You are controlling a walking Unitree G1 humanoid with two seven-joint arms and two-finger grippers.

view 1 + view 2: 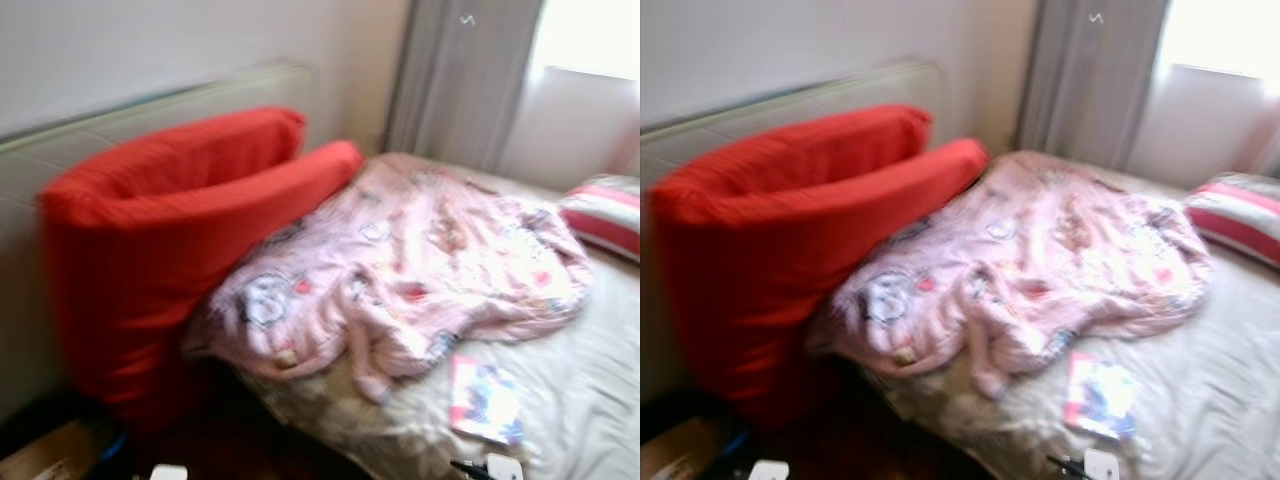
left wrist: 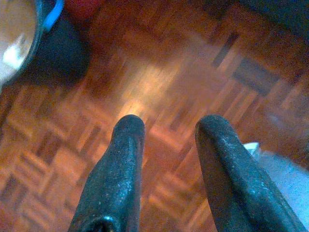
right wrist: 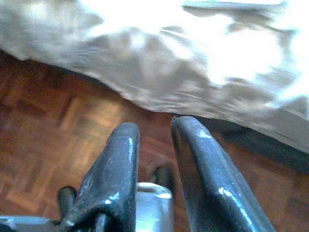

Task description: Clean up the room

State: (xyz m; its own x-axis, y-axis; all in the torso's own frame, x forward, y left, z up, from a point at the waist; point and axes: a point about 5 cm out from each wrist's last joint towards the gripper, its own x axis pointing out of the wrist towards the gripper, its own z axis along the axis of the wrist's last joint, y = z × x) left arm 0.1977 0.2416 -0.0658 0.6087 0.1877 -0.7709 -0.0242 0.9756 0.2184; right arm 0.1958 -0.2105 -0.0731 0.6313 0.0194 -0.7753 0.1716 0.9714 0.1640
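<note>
A bed (image 1: 590,370) with a beige sheet filled the right half of the head views, both of them blurred. A crumpled pink blanket (image 1: 420,260) printed with cartoon figures lay across its middle. At about nine o'clock from the blanket a large red cushion (image 1: 170,240) stood against the pale headboard (image 1: 150,110), its upper edge touching the blanket. A colourful booklet (image 1: 485,400) lay on the sheet at five o'clock from the blanket; its cover print was too blurred to read. A pink-and-white striped pillow (image 1: 605,215) sat at three o'clock, near grey curtains (image 1: 455,80) and a bright window (image 1: 590,35).

The left gripper (image 2: 166,130) hung above parquet floor (image 2: 159,72), its two black fingers a moderate gap apart and holding nothing; a blue-rimmed container (image 2: 29,34) lay at eleven o'clock of it. The right gripper (image 3: 154,130) hung above the same floor beside the sheet's hanging edge (image 3: 193,72), fingers narrowly parted, empty.
</note>
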